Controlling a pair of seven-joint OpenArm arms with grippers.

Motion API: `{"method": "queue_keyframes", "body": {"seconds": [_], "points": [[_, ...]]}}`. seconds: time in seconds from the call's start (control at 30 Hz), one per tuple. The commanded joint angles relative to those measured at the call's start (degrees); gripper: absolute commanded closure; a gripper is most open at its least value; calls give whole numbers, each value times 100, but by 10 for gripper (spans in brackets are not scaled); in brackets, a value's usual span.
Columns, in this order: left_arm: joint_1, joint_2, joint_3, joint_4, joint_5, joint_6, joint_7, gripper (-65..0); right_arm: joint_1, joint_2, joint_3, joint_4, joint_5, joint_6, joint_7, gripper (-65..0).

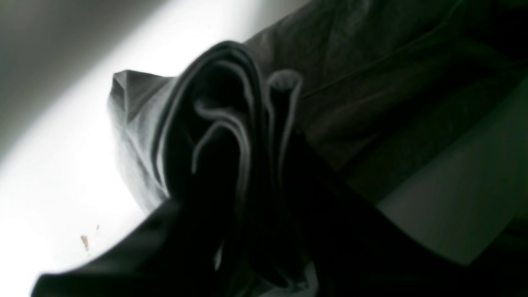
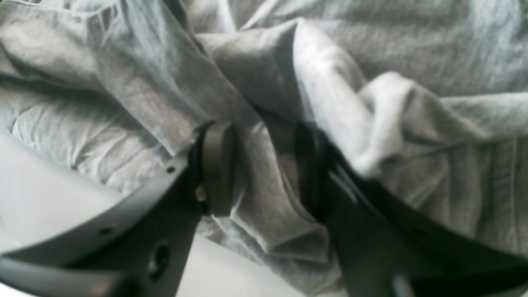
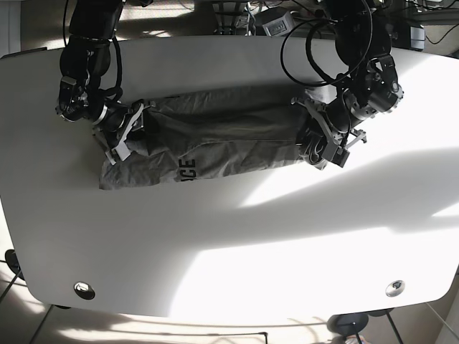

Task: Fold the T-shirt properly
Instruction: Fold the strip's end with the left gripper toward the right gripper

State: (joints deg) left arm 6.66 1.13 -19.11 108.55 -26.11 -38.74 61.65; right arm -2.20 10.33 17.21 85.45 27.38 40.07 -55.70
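Note:
The grey T-shirt (image 3: 215, 140) lies stretched sideways across the far half of the white table (image 3: 237, 251), crumpled, with dark lettering near its front left. At the shirt's right end in the base view, my left gripper (image 3: 307, 142) is shut on a thick bunch of layered folds, and the left wrist view shows that bunch of T-shirt folds (image 1: 231, 107) rising out of the dark left gripper (image 1: 247, 181). At the shirt's left end, my right gripper (image 3: 129, 130) is among the cloth. In the right wrist view the right gripper (image 2: 264, 165) has its fingers (image 2: 218, 165) on either side of a T-shirt fold (image 2: 268, 198), pressing it.
Cables and equipment (image 3: 272, 18) crowd the table's far edge behind the arms. Two round fittings (image 3: 84, 289) sit near the front corners. Bright sunlight falls across the right and front of the tabletop.

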Motion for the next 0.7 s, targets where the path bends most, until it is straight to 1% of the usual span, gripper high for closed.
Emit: {"method": "queue_keyframes", "body": {"seconds": [0.03, 0.13, 0.2, 0.27, 0.4, 0.53, 0.57, 0.6, 0.63, 0.7], "points": [[-178, 147, 175, 103, 92, 98, -68, -60, 66, 53, 15, 84, 27, -7, 10, -238], [-415, 384, 527, 24, 329, 98, -68, -60, 66, 53, 15, 84, 45, -7, 10, -238], [-547, 437, 843, -213, 576, 98, -68, -60, 66, 53, 15, 84, 54, -7, 10, -238], [-661, 428, 1081, -372, 716, 98, -68, -60, 66, 53, 15, 84, 54, -7, 10, -238], [-696, 393, 1652, -574, 760, 98, -68, -61, 66, 53, 15, 84, 54, -7, 10, -238], [-837, 393, 1942, -855, 760, 98, -68, -63, 66, 53, 15, 84, 62, -7, 10, -238], [-899, 402, 1951, -952, 769, 116, -68, -71, 66, 53, 15, 84, 62, -7, 10, -238], [-942, 411, 1960, -1066, 769, 195, -68, -100, 66, 53, 15, 84, 62, -7, 10, -238], [-995, 411, 2012, -1189, 769, 371, -68, -140, 66, 53, 15, 84, 62, -7, 10, -238], [-1171, 393, 2347, -1365, 760, 784, -68, -224, 66, 53, 15, 84, 62, -7, 10, -238]]}}
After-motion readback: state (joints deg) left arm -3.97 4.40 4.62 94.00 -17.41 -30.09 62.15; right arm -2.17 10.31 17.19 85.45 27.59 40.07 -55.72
